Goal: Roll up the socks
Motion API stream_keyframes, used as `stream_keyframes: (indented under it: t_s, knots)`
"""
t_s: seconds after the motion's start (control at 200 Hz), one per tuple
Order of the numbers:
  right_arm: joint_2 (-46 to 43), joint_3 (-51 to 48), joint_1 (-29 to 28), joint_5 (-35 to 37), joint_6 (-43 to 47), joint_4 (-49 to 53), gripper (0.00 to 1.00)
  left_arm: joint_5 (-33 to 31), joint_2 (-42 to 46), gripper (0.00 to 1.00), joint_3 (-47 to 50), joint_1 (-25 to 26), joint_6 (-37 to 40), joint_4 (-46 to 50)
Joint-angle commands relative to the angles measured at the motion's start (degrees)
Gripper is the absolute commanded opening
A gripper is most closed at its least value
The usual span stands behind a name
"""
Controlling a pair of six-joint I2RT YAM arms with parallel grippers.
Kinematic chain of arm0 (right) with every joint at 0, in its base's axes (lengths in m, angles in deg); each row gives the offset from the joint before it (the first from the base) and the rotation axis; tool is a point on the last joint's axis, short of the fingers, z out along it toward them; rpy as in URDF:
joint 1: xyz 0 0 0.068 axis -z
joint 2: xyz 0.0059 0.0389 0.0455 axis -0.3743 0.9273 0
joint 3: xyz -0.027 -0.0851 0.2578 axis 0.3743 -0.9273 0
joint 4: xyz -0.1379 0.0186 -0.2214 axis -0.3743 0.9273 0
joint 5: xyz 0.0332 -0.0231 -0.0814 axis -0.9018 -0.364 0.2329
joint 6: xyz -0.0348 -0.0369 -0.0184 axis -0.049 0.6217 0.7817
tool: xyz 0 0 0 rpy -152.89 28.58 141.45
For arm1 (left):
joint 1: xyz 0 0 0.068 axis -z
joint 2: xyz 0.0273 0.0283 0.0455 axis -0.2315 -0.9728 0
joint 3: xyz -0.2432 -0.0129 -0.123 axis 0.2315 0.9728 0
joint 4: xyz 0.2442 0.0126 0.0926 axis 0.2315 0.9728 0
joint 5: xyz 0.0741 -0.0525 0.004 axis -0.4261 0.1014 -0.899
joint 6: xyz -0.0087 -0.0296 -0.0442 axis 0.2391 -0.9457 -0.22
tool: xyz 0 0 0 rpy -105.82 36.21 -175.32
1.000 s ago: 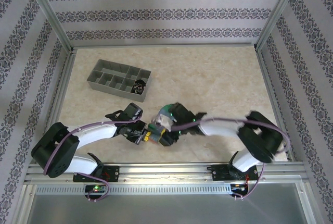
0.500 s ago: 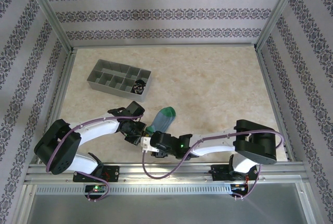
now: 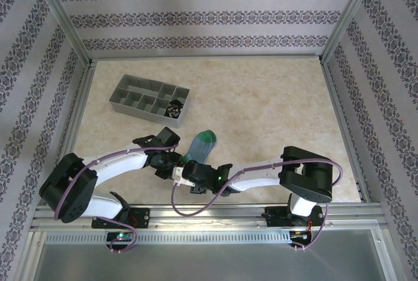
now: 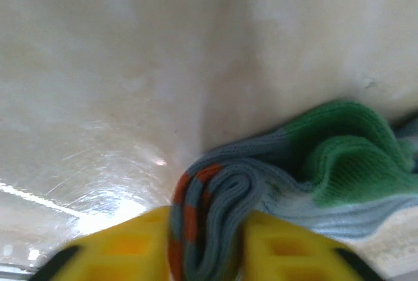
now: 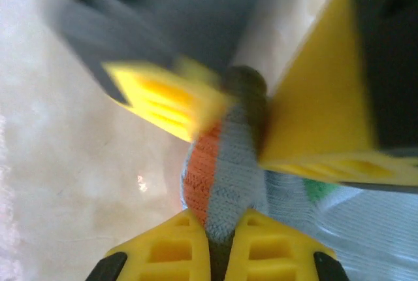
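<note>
Left claw [image 4: 208, 238] and right claw [image 5: 221, 245] both pinching the orange-striped cuff end of the blue-grey sock [image 3: 201, 145], green toe flat on the table [image 3: 274, 98] near its front edge.

robot lab test cell — alu frame [image 3: 61, 14], wallpapered panels [image 3: 209, 16], marble-look table [image 3: 274, 104].

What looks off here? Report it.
Nothing is spilled or damaged. The left hand and right hand both pinch the same orange-striped cuff end of the sock, bunching it into folds. Its green toe lies slack on the table.
</note>
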Motion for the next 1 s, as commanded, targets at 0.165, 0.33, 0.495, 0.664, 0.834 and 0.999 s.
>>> stream_keyframes:
  t_s: [0.165,0.33,0.495,0.664,0.834,0.999]
  knots:
    - [2.9,-3.4,14.8,-30.7,-11.8,8.5,0.00,-6.3,11.3,0.67,4.1,-0.7,-0.3,-0.5]
    - [5.2,-4.1,19.8,-38.1,-14.5,8.5,0.00,-6.6,13.8,0.64,5.3,-1.0,2.8,-4.7]
    - [8.4,-3.1,24.5,-43.7,-17.3,8.7,0.00,-3.9,11.7,0.55,7.4,-0.8,3.7,-15.3]
    - [13.1,0.8,28.3,-47.3,-20.7,12.9,0.00,-2.7,7.8,0.51,7.6,-0.1,4.1,-21.0]
    - [14.5,1.0,30.5,-50.1,-23.3,12.4,0.00,-2.0,4.3,0.51,7.9,0.3,4.0,-24.8]
    - [18.1,2.1,33.2,-53.9,-26.3,13.0,0.00,-1.7,0.6,0.51,8.0,0.8,4.0,-26.9]
